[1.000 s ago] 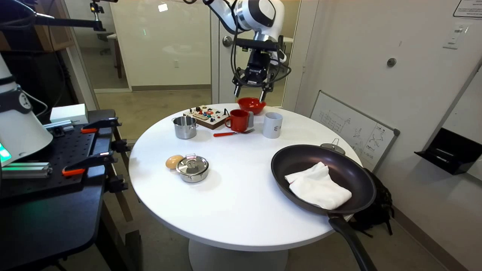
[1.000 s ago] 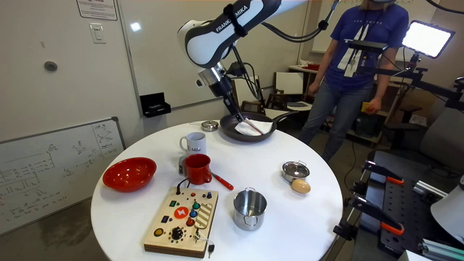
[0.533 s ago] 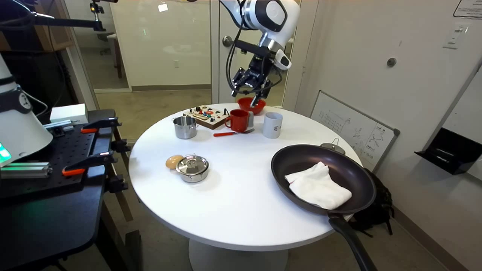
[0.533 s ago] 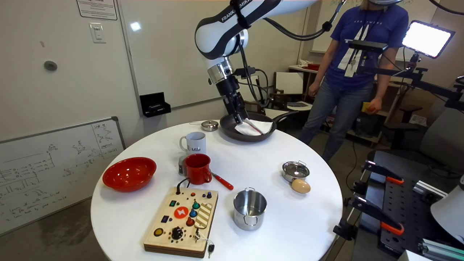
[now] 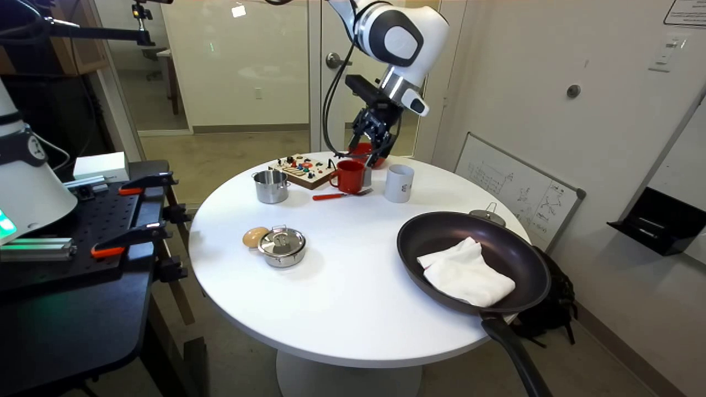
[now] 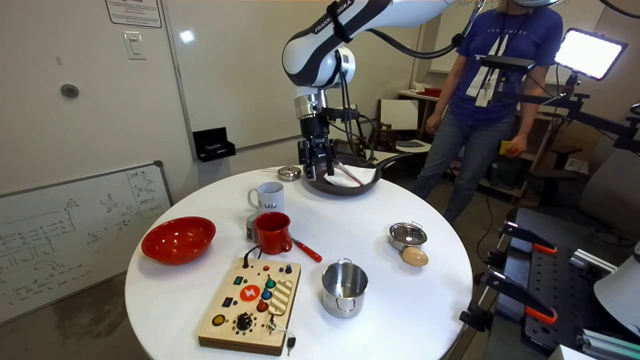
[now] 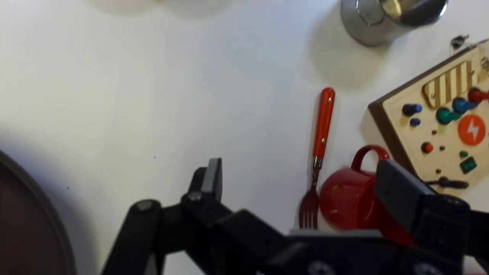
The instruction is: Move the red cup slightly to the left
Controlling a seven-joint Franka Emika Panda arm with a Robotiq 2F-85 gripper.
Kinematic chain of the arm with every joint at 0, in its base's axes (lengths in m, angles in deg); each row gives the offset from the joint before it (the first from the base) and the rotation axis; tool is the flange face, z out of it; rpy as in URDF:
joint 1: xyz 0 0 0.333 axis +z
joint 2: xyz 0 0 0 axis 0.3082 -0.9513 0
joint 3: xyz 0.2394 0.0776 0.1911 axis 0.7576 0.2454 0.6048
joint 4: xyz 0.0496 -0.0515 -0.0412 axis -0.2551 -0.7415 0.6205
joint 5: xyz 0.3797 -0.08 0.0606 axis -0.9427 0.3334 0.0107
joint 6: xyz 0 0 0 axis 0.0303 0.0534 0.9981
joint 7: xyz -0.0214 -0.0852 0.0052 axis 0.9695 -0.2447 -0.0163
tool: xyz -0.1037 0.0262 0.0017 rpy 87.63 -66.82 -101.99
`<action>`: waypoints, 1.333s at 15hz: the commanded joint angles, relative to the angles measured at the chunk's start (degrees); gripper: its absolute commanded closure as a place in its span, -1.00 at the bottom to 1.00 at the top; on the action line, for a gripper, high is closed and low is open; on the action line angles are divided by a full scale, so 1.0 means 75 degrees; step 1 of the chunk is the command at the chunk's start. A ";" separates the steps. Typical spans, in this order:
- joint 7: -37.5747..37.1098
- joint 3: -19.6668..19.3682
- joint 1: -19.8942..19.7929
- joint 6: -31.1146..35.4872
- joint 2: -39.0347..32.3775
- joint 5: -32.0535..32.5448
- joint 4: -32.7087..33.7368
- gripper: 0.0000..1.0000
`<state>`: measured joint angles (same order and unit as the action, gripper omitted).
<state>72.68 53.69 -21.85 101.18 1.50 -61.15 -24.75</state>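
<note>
The red cup [image 5: 351,177] stands upright on the white table in both exterior views [image 6: 272,234], its handle facing the wooden knob board. A grey object and a red-handled fork [image 6: 306,250] lie close beside it. My gripper [image 5: 362,154] is open and empty in the air above the table, apart from the cup; it also shows in an exterior view [image 6: 322,172] in front of the pan. In the wrist view the jaws [image 7: 303,172] are wide apart. There the cup [image 7: 339,198] shows toward the right finger, which hides part of it.
Near the cup are a white mug [image 6: 270,197], the red bowl [image 6: 179,241], the knob board [image 6: 252,305] with a cable, and a steel pot [image 6: 345,290]. A black pan [image 5: 411,234] holding a white cloth, a lidded pot [image 5: 282,248] and an egg [image 5: 254,237] are farther off.
My gripper has come lower and its wrist has tilted and turned. In an exterior view it now overlaps the red bowl just behind the cup. The cup and other objects have not moved.
</note>
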 commanded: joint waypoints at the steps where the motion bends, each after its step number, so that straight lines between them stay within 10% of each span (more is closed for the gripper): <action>1: -0.0467 -0.0122 -0.0081 0.2052 0.0646 -0.0219 -0.1425 -1.00; 9: -0.2416 -0.1267 0.0788 0.5435 0.1580 0.0765 -0.3805 -1.00; 20: -0.2616 -0.1363 0.0901 0.5103 0.1599 0.1194 -0.3952 -1.00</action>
<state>53.43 42.88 -14.50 139.64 13.50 -52.82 -54.57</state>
